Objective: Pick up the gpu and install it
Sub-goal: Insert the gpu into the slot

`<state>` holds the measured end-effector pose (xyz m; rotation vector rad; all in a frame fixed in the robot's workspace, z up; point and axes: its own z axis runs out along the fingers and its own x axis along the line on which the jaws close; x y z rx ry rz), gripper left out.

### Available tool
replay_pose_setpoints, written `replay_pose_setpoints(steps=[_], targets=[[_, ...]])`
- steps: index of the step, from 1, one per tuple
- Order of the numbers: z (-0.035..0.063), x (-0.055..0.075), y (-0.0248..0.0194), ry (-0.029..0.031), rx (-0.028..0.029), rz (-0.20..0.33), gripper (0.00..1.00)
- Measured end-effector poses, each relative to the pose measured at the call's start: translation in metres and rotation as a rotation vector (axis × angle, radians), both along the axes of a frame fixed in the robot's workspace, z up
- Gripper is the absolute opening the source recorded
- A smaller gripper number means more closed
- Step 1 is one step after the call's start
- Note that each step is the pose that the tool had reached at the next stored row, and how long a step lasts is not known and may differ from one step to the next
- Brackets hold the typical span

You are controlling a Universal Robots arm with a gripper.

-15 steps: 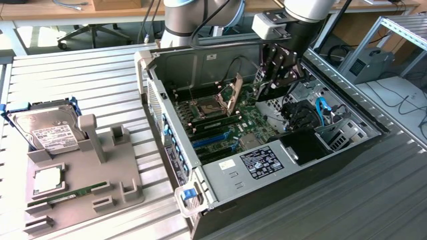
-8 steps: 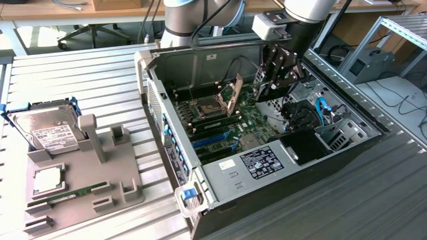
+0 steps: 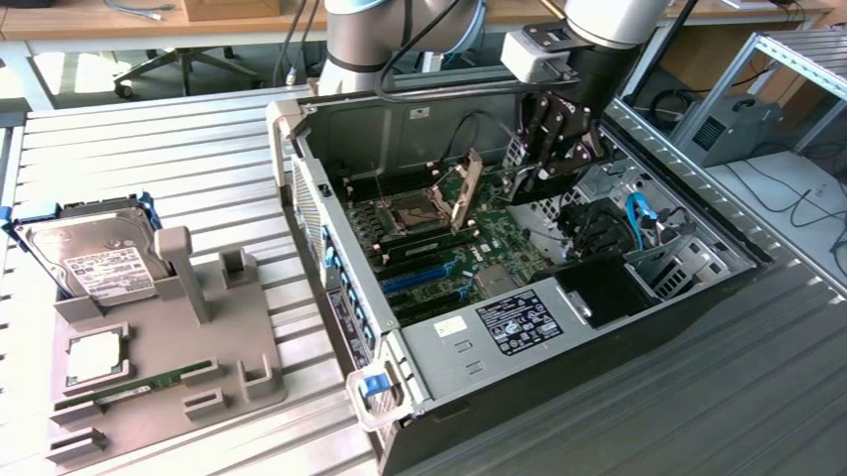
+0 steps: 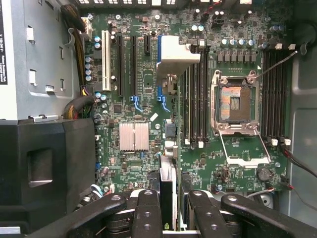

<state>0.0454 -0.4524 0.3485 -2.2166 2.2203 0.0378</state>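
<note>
My gripper [image 3: 553,159] hangs inside the open computer case [image 3: 298,188], above the green motherboard [image 3: 497,253]. In the wrist view the gripper [image 4: 173,215] is shut on the gpu [image 4: 168,198]. The gpu is a slim dark card seen edge-on between the two black fingers [image 4: 147,213], with a silvery part at its far end. It is held above the board, clear of the long black expansion slots [image 4: 132,64] and the white slot [image 4: 105,54], which stand further off.
The open CPU socket [image 4: 237,101] and memory slots [image 4: 195,94] lie beside the card. A black shroud [image 4: 44,168] and a grey box [image 4: 34,59] fill one side of the case. Outside, a grey fixture [image 3: 159,347] holds a hard drive [image 3: 86,253] and a green memory stick [image 3: 159,382].
</note>
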Motion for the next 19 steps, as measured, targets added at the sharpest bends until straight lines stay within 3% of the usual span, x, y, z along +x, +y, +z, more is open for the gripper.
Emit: replay_pose_setpoints(steps=[19], targets=[[-0.0020,-0.0023,-0.0058,0.0000,0.0000,0.000,0.27]])
